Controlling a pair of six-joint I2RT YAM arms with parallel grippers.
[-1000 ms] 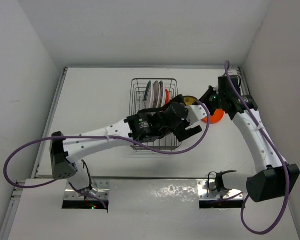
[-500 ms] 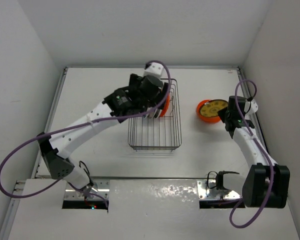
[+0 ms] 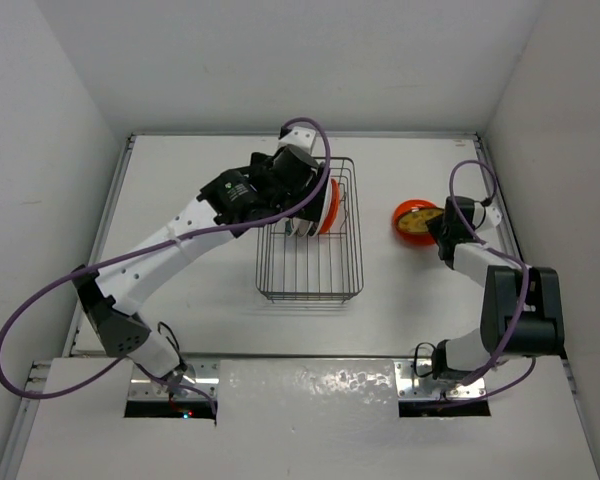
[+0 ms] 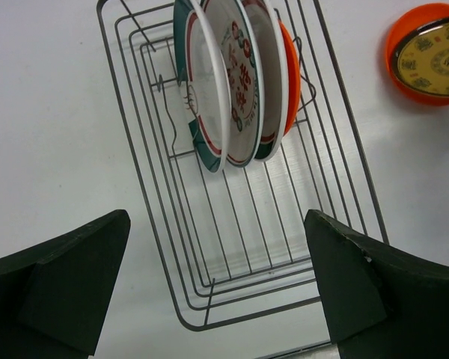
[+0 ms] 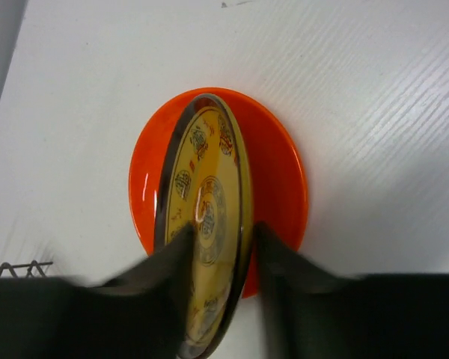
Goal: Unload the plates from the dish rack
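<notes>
The dish rack (image 3: 310, 270) stands mid-table, with several plates (image 3: 315, 205) upright at its far end. In the left wrist view they are white patterned plates (image 4: 236, 82) with an orange one (image 4: 290, 75) behind, inside the wire rack (image 4: 250, 315). My left gripper (image 3: 300, 222) hovers above the rack, open and empty (image 4: 217, 299). An orange plate (image 3: 412, 212) lies on the table to the right. My right gripper (image 3: 445, 225) straddles the near rim of the yellowish-brown plate (image 5: 206, 217), which is tilted on edge over the orange plate (image 5: 284, 172). The right gripper (image 5: 221, 233) looks blurred.
White walls close in the table at the back and both sides. The purple cables loop beside each arm. The orange and yellowish-brown plates also show at the top right of the left wrist view (image 4: 426, 52).
The left arm swung from the rack's front right to its far end above the plates. The right gripper carried the yellowish-brown plate over and down onto the orange plate, and is now opening to let it go.
</notes>
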